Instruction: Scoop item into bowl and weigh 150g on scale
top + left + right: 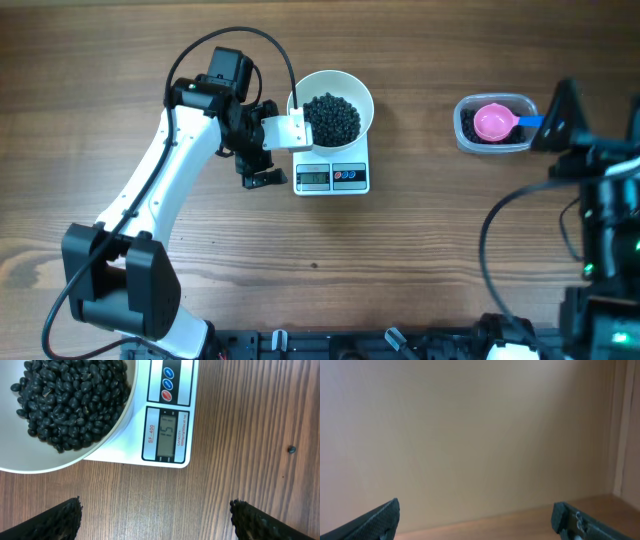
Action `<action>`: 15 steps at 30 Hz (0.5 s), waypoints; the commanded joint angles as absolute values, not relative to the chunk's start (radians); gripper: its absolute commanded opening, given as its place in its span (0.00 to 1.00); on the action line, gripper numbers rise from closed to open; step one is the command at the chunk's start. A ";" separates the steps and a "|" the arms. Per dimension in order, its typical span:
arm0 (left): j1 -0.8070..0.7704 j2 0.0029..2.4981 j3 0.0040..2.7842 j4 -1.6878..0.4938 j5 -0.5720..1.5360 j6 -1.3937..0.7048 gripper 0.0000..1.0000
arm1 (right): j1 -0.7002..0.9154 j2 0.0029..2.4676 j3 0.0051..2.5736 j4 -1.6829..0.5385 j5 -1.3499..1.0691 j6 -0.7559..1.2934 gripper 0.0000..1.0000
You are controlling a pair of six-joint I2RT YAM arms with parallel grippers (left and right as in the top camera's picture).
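Beans (331, 117) sit heaped in the bowl (362, 92), and the bowl is on the scale (332, 178). Display (167, 434) is lit, digits too small for me to trust. Left end effector (156, 506) is wide, empty, hovering just beside the scale's left edge. Right end effector (475, 507) is also wide and empty, facing a bare wall. Pink scoop (491, 122) lies in the tub (462, 135), far right.

Risks:
- Left arm this close could nudge the scale or the overhanging bowl, which would corrupt the reading or spill beans.
- Dark speck (291, 450) on the surface (240, 420), possibly a stray bean.
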State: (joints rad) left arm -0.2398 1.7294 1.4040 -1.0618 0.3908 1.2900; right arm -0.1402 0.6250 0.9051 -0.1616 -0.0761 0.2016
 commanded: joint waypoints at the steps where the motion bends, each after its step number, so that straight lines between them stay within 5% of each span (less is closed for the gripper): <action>1: -0.233 1.717 1.404 -1.063 0.403 1.305 1.00 | -0.118 0.492 0.705 -0.014 -0.033 0.316 1.00; 7: -0.233 1.717 1.404 -1.063 0.403 1.305 1.00 | -0.115 0.226 0.295 0.394 -0.038 0.316 1.00; 15: -0.233 1.717 1.404 -1.063 0.403 1.305 1.00 | -0.112 0.004 0.083 0.540 -0.044 0.315 1.00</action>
